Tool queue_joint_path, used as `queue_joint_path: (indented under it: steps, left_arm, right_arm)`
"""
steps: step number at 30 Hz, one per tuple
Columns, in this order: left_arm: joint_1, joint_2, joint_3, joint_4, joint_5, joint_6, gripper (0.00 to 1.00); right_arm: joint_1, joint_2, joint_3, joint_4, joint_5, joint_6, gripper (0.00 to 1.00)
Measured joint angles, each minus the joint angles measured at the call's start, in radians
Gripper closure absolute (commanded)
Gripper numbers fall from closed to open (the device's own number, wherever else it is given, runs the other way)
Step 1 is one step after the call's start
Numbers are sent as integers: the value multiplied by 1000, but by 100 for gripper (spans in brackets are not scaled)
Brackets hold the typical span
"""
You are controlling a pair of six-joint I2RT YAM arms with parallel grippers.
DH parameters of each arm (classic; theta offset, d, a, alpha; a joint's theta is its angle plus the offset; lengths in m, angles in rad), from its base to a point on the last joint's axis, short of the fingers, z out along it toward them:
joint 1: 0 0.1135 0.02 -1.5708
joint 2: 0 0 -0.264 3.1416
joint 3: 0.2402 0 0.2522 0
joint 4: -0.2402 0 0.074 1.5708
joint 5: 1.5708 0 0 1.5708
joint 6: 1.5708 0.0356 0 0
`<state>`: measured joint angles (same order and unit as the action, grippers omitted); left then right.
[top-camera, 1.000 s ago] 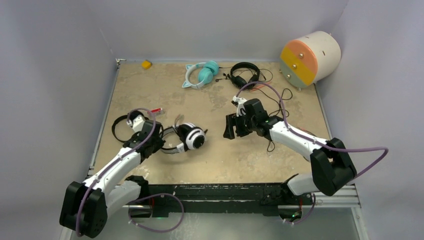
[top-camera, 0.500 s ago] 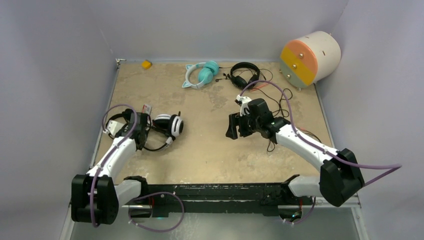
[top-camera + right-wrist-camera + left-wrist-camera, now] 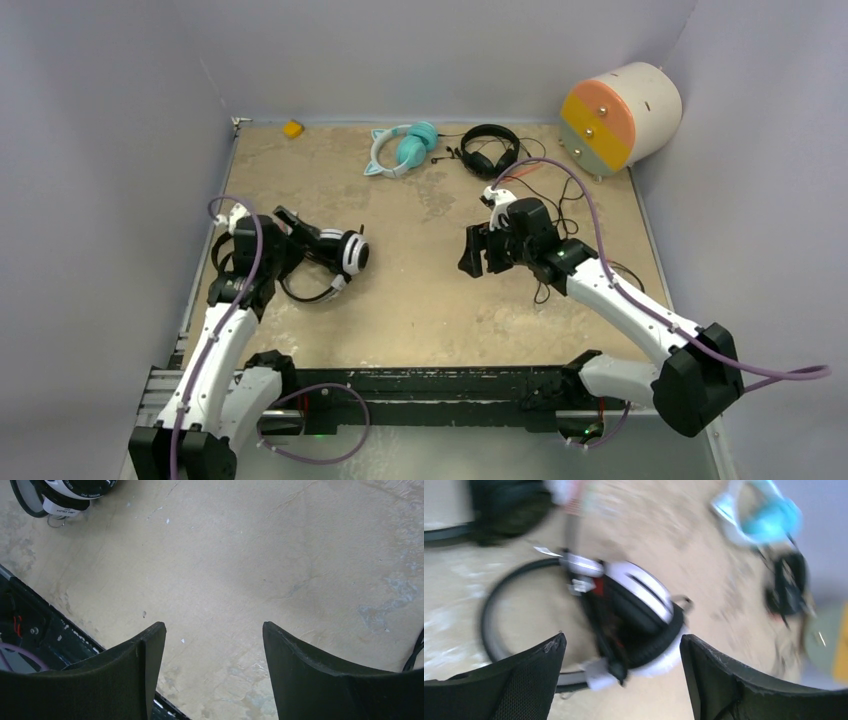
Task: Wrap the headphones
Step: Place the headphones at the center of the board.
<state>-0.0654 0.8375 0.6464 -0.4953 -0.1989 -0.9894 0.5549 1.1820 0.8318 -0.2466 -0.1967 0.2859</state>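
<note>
The white-and-black headset has slid left; the left hand, just beside it, and the right hand are released; wrapping looks unstarted.

Teal cat-ear headset, white-and-black headset, all-black headset, mottled beige table, orange-yellow-green drum

Pulled the white-and-black headset leftward across the table — swung the left pincer with it toward the left edge. Eased the right pincer slightly rightward — and a touch farther back.
</note>
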Motion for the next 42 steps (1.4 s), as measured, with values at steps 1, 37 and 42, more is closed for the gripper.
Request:
queue_joint_path:
  steps: [1, 37, 42]
  left_arm:
    - [0, -13, 0, 37, 78, 50, 17]
    - [-153, 510, 72, 377, 267, 244, 98]
    - [-160, 527, 85, 412, 277, 257, 75]
  right_arm:
    - [0, -6, 0, -4, 3, 0, 26]
    - [-87, 186, 167, -62, 183, 35, 23]
    - [-186, 317, 317, -78, 185, 83, 5]
